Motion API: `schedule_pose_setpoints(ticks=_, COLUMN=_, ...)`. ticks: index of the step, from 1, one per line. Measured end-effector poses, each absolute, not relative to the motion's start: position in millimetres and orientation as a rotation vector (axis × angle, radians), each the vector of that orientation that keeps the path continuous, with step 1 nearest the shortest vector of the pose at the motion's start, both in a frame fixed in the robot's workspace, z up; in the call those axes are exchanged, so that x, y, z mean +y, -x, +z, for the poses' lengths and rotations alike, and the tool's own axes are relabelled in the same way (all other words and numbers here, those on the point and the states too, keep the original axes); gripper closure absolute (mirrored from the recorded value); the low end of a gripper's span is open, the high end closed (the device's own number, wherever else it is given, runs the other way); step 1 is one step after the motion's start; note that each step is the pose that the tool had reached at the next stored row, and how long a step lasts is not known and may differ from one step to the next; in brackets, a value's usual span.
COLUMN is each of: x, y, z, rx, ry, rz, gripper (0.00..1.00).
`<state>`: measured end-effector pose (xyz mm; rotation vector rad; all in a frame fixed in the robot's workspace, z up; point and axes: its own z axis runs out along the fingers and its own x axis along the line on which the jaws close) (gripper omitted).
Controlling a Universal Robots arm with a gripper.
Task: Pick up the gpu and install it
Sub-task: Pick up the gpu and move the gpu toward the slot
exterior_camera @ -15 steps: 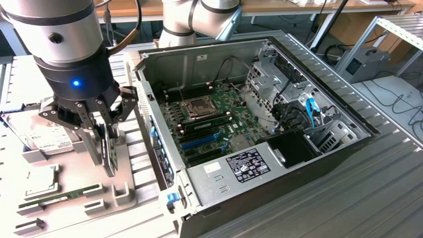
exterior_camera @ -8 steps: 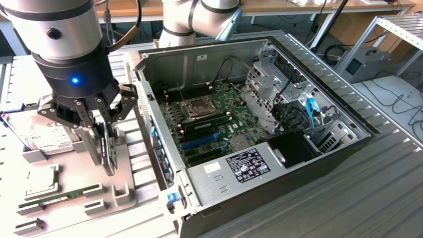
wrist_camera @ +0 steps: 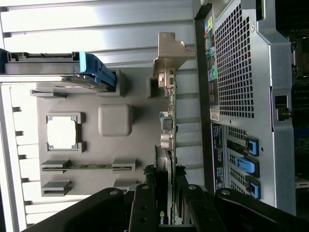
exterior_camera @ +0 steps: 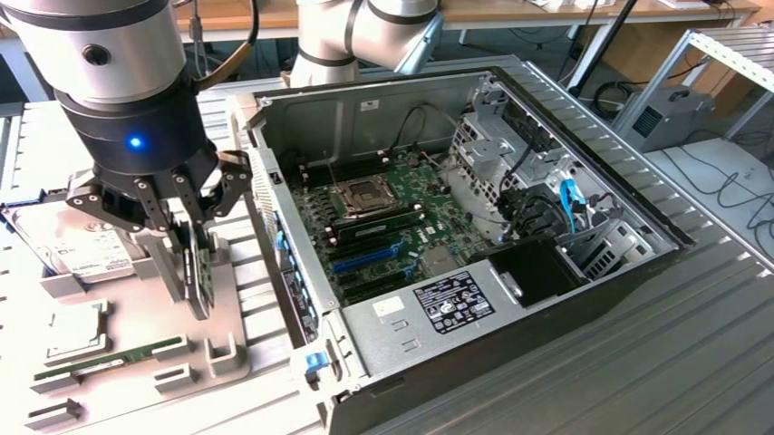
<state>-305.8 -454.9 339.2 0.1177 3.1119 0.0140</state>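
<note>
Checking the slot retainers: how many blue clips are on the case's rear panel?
3, in one row on the rear panel: first clip, middle clip, last clip. More may sit hidden past the last.

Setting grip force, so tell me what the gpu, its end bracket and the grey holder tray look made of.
gpu: dark matte circuit board, probably fibreglass laminate; soldered parts line its edge. End bracket: bare sheet metal, dull silvery sheen, bent tab. Holder tray: probably plastic, uniform matte grey, moulded slots.
</note>
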Motion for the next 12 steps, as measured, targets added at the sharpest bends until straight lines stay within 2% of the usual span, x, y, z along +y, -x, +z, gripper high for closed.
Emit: schedule_pose_setpoints(ticks=12, x=-454.9, y=305.8, z=341.8, rx=3.112, ry=-0.118, rz=0.014, gripper=0.74)
